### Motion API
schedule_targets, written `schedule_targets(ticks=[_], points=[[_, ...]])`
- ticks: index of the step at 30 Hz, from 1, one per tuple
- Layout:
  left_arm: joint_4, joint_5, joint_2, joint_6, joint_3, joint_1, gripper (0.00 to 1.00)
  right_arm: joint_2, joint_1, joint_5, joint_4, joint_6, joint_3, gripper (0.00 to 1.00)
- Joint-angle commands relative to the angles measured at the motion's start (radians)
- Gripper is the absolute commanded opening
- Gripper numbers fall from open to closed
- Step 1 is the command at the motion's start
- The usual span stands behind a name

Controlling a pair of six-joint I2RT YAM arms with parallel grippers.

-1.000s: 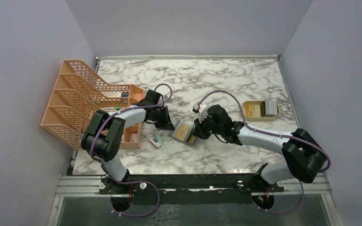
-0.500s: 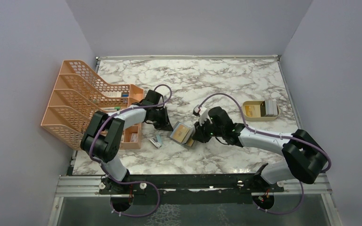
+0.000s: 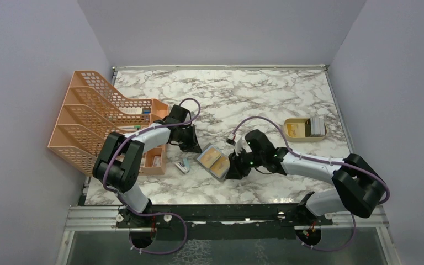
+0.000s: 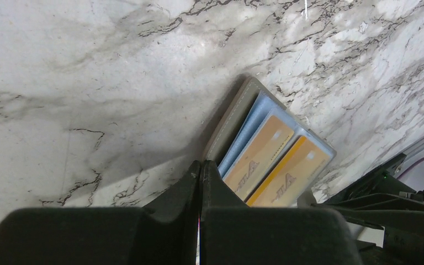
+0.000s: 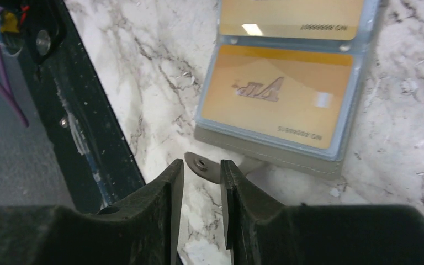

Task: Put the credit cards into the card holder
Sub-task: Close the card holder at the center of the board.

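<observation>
Ahead of the right gripper (image 5: pixel 201 172), the card holder (image 5: pixel 265 152) is matt grey fabric with a shiny metal snap (image 5: pixel 200 163); the credit cards (image 5: pixel 276 96) are glossy plastic; the table (image 5: pixel 397 138) is smooth and marble-patterned.

The marble table (image 3: pixel 265 94) carries an orange mesh rack (image 3: pixel 88 118), the open card holder (image 3: pixel 214 161) and a shallow tan tray (image 3: pixel 287 122).

The 2 arms reach inward, low; left pincer (image 4: pixel 200 165) pressed shut, right pincer (image 5: pixel 202 168) jaws slightly apart.
</observation>
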Motion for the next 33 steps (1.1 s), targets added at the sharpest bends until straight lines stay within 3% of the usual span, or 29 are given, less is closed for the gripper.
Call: schedule_targets(ticks=[1, 6, 9, 12, 16, 19, 26, 33], points=[[0.003, -0.044, -0.040, 0.000, -0.001, 0.003, 0.00, -0.013, 0.006, -0.125, -0.079, 0.018, 0.004, 0.32], [0.003, -0.044, -0.047, -0.002, -0.003, 0.004, 0.00, 0.022, 0.007, -0.135, -0.110, 0.108, 0.000, 0.33], [0.003, -0.042, -0.057, -0.009, -0.004, 0.003, 0.00, -0.019, 0.008, 0.007, -0.156, 0.245, 0.008, 0.33], [0.013, -0.026, -0.085, -0.026, -0.015, 0.003, 0.00, -0.097, 0.008, 0.193, -0.217, 0.489, 0.011, 0.33], [0.068, 0.064, -0.130, -0.072, -0.046, 0.004, 0.01, -0.213, 0.006, 0.271, -0.177, 0.696, -0.051, 0.34], [0.127, 0.119, -0.165, -0.117, -0.086, 0.001, 0.12, -0.268, 0.007, 0.360, -0.177, 0.740, -0.074, 0.35], [0.211, 0.186, -0.199, -0.178, -0.141, -0.019, 0.25, -0.219, 0.008, 0.392, -0.178, 0.844, -0.029, 0.44], [0.244, 0.204, -0.203, -0.202, -0.161, -0.040, 0.27, -0.098, 0.006, 0.448, -0.235, 0.899, 0.065, 0.46]])
